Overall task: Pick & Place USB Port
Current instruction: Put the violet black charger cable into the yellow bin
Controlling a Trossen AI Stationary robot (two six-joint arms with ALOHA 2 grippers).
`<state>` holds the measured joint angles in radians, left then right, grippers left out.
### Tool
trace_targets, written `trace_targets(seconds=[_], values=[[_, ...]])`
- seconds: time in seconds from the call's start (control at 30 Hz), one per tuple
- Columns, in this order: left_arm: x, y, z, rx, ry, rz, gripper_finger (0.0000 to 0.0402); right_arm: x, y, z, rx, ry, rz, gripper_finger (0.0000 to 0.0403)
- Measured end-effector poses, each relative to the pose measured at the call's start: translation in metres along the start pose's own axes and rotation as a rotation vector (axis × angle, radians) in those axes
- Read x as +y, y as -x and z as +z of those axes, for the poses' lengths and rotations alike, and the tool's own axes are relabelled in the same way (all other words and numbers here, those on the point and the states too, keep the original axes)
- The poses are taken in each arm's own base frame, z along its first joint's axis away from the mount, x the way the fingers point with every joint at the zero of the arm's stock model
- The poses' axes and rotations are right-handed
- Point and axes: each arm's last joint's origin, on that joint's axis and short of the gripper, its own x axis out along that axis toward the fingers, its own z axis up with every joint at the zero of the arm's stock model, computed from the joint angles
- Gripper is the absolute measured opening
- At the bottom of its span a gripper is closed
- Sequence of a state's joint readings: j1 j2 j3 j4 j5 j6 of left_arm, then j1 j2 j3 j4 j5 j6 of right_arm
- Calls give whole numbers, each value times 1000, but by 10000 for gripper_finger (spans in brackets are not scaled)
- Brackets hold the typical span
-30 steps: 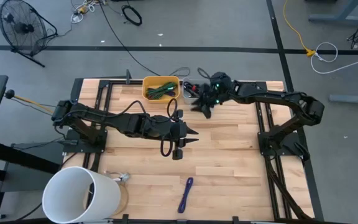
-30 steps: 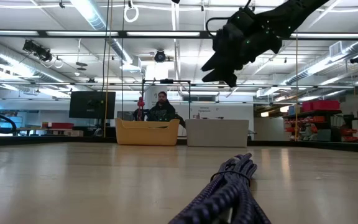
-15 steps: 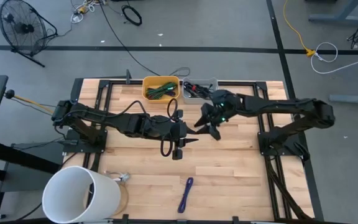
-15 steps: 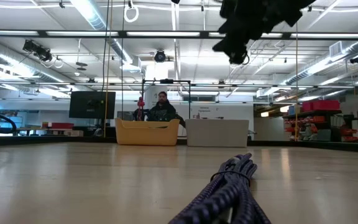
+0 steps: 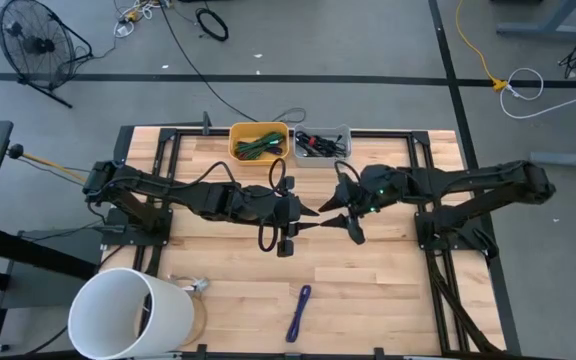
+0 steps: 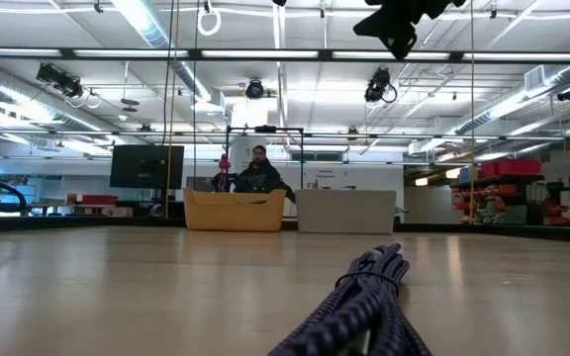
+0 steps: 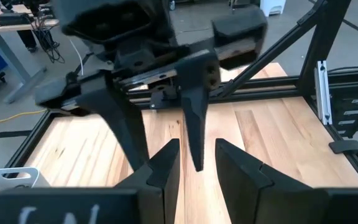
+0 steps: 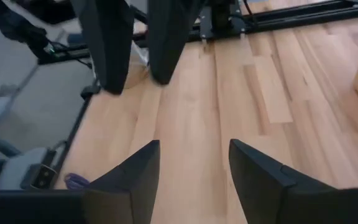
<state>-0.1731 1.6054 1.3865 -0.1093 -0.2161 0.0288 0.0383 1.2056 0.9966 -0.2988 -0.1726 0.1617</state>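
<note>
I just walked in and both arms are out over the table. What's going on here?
Neither arm holds anything. The left hand and the right hand face each other tip to tip above the middle of the table, both open and empty. A purple cable lies alone near the front edge. At the back stand a yellow bin with green cables and a grey bin with dark parts. A white bucket sits at the front left corner.

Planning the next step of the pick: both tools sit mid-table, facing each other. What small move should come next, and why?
Probably pull the right tool back from the left tool: both are open and empty, nearly tip to tip. The purple cable lies untouched near the front edge, so one tool could then descend toward it.
</note>
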Motion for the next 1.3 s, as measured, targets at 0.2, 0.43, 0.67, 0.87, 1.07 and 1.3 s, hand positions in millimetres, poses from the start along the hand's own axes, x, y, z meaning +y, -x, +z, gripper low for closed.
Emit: trace_targets(seconds=[0.2, 0.43, 0.67, 0.87, 1.07, 1.3], values=[[0, 0, 0, 1, 0, 0, 108, 10, -1, -2, -1, 44, -38, 191], [-2, 1, -13, 140, 179, -9, 108, 12, -1, -3, 9, 51, -38, 191], [-34, -5, -48, 415, 424, -24, 108, 12, -2, -4, 11, 65, -40, 191], [-79, -23, -79, 521, 495, -38, 108, 12, -1, -2, -1, 67, -37, 191], [-110, -39, -110, 589, 561, 13, 108, 12, -2, -3, 2, 66, -38, 191], [-132, -54, -137, 659, 637, -17, 108, 12, -1, -2, -4, 74, -60, 191]])
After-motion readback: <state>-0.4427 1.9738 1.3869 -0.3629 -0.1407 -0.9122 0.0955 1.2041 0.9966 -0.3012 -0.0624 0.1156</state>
